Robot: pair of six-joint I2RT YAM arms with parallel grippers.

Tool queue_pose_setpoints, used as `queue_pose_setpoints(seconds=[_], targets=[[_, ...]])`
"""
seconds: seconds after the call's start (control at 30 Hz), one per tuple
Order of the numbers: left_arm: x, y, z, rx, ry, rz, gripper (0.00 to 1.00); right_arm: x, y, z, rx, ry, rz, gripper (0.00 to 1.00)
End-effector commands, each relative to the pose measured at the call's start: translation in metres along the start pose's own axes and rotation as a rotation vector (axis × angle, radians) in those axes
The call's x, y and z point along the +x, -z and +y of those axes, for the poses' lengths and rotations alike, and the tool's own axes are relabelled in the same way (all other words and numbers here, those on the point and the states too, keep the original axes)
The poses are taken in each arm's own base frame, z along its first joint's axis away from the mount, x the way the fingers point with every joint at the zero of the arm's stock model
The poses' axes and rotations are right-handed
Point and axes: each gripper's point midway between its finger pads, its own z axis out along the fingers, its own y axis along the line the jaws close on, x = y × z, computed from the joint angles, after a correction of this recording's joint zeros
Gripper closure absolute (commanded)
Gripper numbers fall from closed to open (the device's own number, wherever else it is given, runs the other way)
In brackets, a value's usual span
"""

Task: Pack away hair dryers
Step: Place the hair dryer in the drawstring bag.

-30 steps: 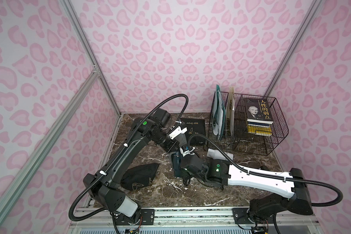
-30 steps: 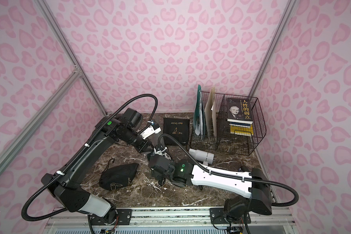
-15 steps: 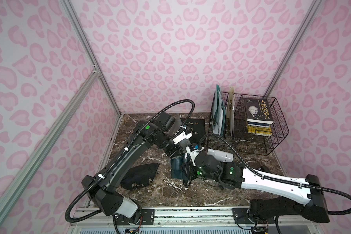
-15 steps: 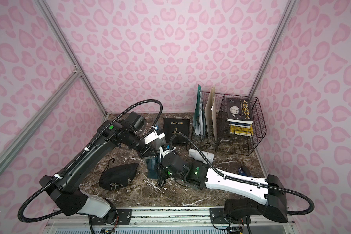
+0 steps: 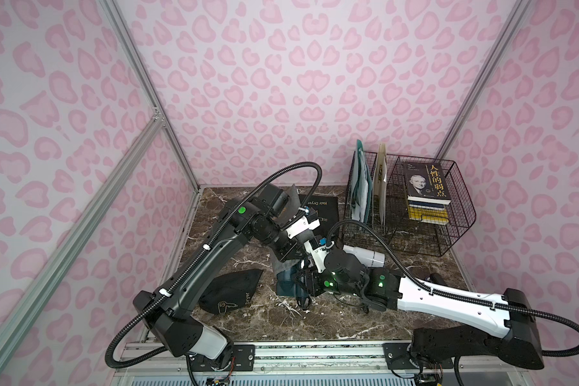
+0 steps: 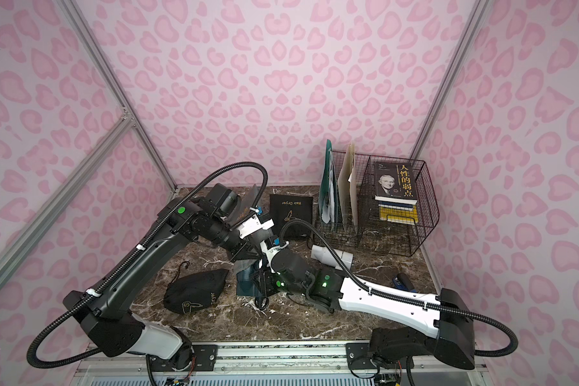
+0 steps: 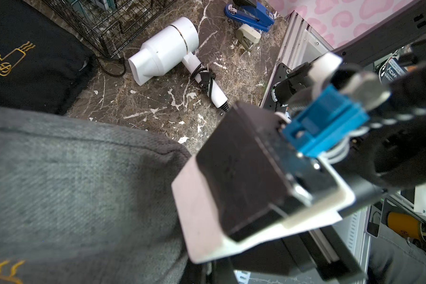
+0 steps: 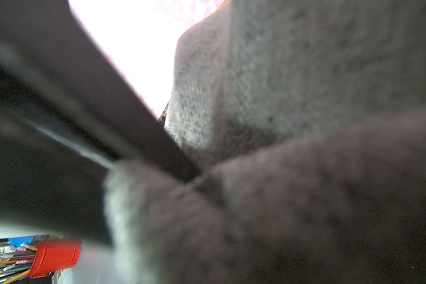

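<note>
Over the last second we have brought the left gripper nearer. Its claw is pressed together on the grey pouch, whose fabric now hangs against the teal dryer at mid-table. The right gripper has stretched in to that dryer; we cannot tell whether its claw pinches it. We judge the bagging is beginning. The white dryer lies unpacked just to the right.

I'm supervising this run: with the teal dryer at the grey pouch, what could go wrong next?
The teal hair dryer has a cord hanging loose that may snag on the grey pouch.
The limp pouch may fold instead of admitting it.
The left wrist and right wrist crowd together and might collide.
</note>
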Motion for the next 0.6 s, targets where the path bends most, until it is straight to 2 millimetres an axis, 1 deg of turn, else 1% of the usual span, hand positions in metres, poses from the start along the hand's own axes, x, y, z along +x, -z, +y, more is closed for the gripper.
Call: queue_pose_setpoints(seconds=[0.0,0.07,0.17,0.27,0.33,0.4,0.57], targets=[[0.003,0.000,-0.012,0.056,-0.019,0.005,0.98,-0.016,0.006,0.007,-0.056,-0.022,-0.078,1.00],[0.008,-0.001,-0.012,0.055,-0.019,0.017,0.99,-0.020,0.012,0.004,-0.067,-0.038,-0.105,1.00],[0.016,0.000,-0.017,0.070,-0.034,0.020,0.99,-0.026,0.024,-0.004,-0.082,-0.065,-0.151,1.00],[0.022,-0.002,-0.016,0.069,-0.028,0.032,0.98,-0.031,0.037,0.004,-0.148,-0.056,-0.200,1.00],[0.024,-0.004,-0.014,0.057,-0.025,0.043,0.98,-0.034,0.042,0.004,-0.159,-0.059,-0.213,1.00],[0.025,-0.004,-0.014,0.058,-0.024,0.046,0.99,-0.034,0.043,0.005,-0.167,-0.056,-0.208,1.00],[0.023,-0.005,-0.016,0.075,-0.023,0.046,0.98,-0.030,0.036,0.011,-0.186,-0.048,-0.166,1.00]])
